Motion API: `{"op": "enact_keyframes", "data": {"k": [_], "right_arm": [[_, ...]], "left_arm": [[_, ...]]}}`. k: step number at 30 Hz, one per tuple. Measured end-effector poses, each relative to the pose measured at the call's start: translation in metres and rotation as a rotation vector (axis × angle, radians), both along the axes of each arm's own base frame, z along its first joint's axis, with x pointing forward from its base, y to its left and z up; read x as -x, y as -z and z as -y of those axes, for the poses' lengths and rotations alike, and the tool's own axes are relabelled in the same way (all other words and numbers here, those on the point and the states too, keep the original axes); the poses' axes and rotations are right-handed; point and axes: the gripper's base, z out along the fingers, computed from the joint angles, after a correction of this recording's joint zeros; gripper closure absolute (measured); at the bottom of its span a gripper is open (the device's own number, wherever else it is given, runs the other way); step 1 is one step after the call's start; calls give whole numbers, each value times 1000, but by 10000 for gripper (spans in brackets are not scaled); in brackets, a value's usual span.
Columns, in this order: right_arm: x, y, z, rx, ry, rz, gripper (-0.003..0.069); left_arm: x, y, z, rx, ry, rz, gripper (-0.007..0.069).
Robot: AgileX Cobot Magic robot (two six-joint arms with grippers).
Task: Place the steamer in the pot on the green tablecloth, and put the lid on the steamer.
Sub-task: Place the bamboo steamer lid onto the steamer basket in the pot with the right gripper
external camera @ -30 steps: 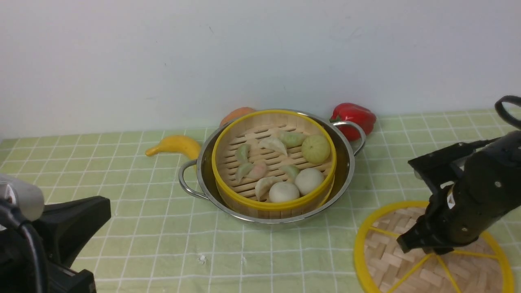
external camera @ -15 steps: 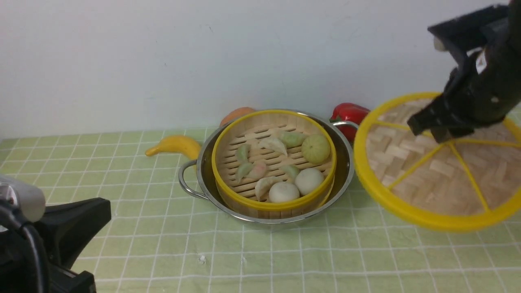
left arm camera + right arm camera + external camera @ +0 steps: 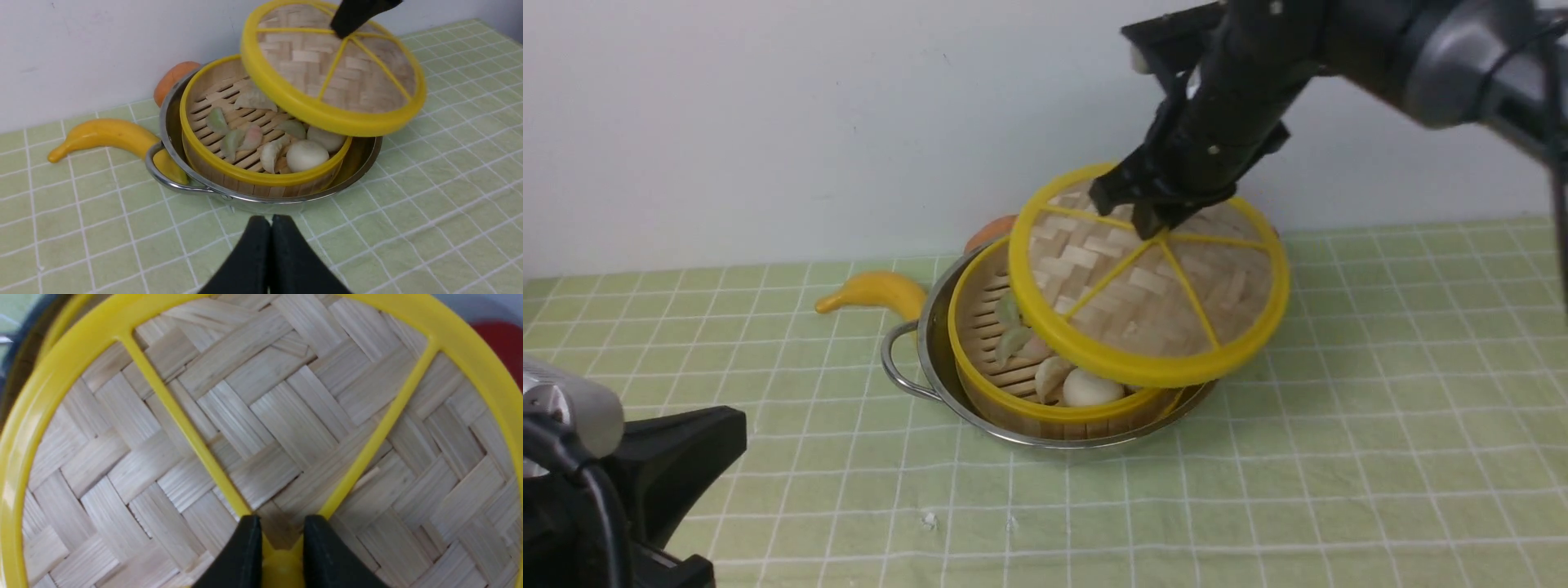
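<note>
Front view: we've swung lid (image 3: 1143, 310) off cloth (image 3: 1339, 457); now it hangs tilted under right gripper (image 3: 1147, 214), jaws clamped on its centre. Steamer (image 3: 1013, 404), seated in pot (image 3: 935, 371), sits just below, offset toward left gripper (image 3: 269, 222), which is closed, empty. We judge remaining: centre, level, lower.

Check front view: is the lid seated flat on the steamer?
No, the lid hangs tilted over the steamer, offset toward the robot's right, leaving a bun uncovered.
</note>
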Motion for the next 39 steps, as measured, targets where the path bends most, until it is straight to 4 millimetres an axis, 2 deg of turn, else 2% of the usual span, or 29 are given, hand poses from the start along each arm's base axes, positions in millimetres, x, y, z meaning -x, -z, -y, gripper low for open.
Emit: {"op": "enact_keyframes", "data": {"k": [3,7,18,26,39], "right_arm": [[-10,4,-22,-20,-28,43,518],[-15,12,-37,-30,-44,58,518],[-18,21,-39,-15,-44,50,518],[-23,43,-43,-1,-45,9,518],[-21,45,-47,-28,-77,-14,518]], "left_arm": [[0,0,0,-9,0,3,633],[0,1,-1,-18,0,2,633],[0,7,-1,-43,0,-11,633],[0,11,-1,-46,0,-22,623],[0,11,-2,-45,-2,-19,623]]}}
